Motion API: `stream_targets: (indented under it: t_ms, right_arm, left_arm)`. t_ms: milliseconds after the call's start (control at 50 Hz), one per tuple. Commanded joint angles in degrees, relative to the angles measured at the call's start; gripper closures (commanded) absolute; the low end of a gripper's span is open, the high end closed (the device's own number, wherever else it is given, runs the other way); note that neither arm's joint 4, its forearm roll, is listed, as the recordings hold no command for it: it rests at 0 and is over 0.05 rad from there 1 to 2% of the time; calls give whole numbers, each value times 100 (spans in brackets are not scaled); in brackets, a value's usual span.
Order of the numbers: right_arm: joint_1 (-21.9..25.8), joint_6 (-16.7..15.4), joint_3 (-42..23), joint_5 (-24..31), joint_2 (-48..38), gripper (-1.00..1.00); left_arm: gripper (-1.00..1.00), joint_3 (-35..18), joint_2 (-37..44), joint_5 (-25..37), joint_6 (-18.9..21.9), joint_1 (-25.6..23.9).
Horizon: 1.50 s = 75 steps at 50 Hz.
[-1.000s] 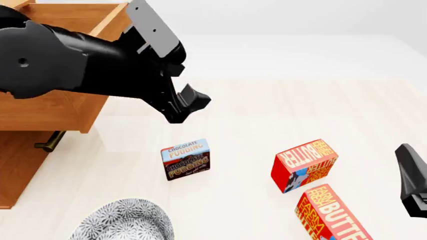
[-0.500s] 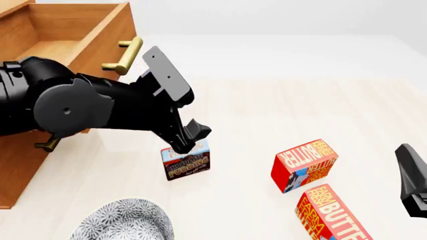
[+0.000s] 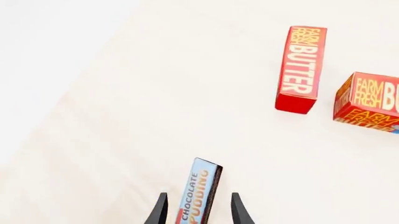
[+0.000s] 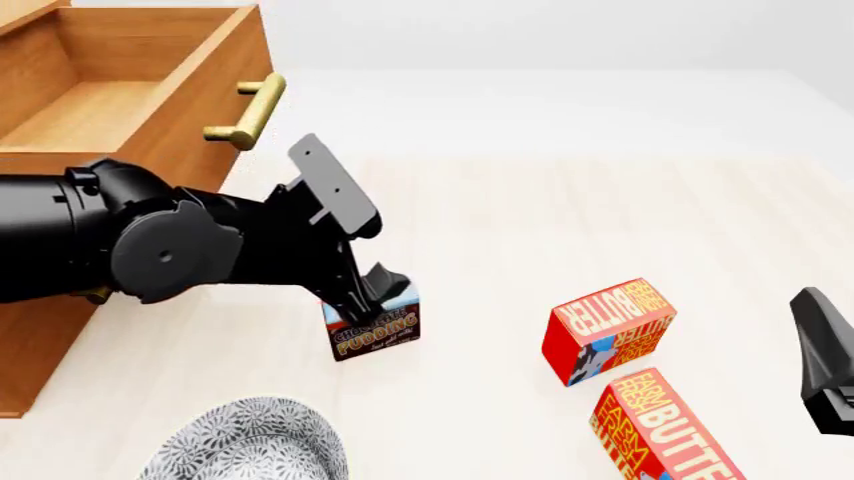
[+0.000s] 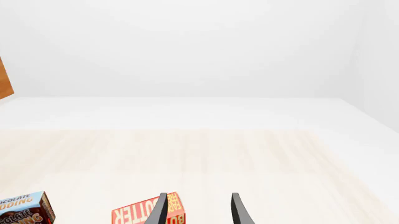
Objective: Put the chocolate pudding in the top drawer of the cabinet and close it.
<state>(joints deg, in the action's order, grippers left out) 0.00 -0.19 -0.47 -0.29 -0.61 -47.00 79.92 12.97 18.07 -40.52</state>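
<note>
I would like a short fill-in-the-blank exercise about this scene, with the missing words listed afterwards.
1. The left gripper has one finger on each side of the ___ box.
2. The top drawer is ___.
3. The table holds ___ butter boxes.
4. The right gripper holds ___.

Missing words: pudding; open; two; nothing

A simulated tabletop set: pale wood-grain table (image 4: 561, 220), blank white surroundings, flat-shaded rendered cabinet (image 4: 80, 130) and 2 butter boxes (image 4: 607, 330).
</note>
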Motion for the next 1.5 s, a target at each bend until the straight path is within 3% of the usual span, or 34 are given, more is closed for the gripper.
stream_targets:
  t_ms: [20,60,80,240,440,1240,1500]
  right_arm:
    - [2,-1,4,7,11,-100]
    - [3,-1,4,7,10,-100]
    - [1,0,4,7,10,-100]
    - [1,1,4,7,10,-100]
    - [0,2,4,7,11,-100]
    - [1,0,4,7,11,-100]
    - [3,-1,4,7,11,-100]
  left_arm:
    - [-100,50,17,-99,-50,253]
    - [-100,112,68,-172,94,293]
    - [-100,8,79,-125,-59,330]
    - [-100,137,454,-435,57,416]
    - [-100,154,824,-655,-126,371]
    - [-100,193,1090,-783,-593,143]
    - [-100,343,1051,-874,-481,294]
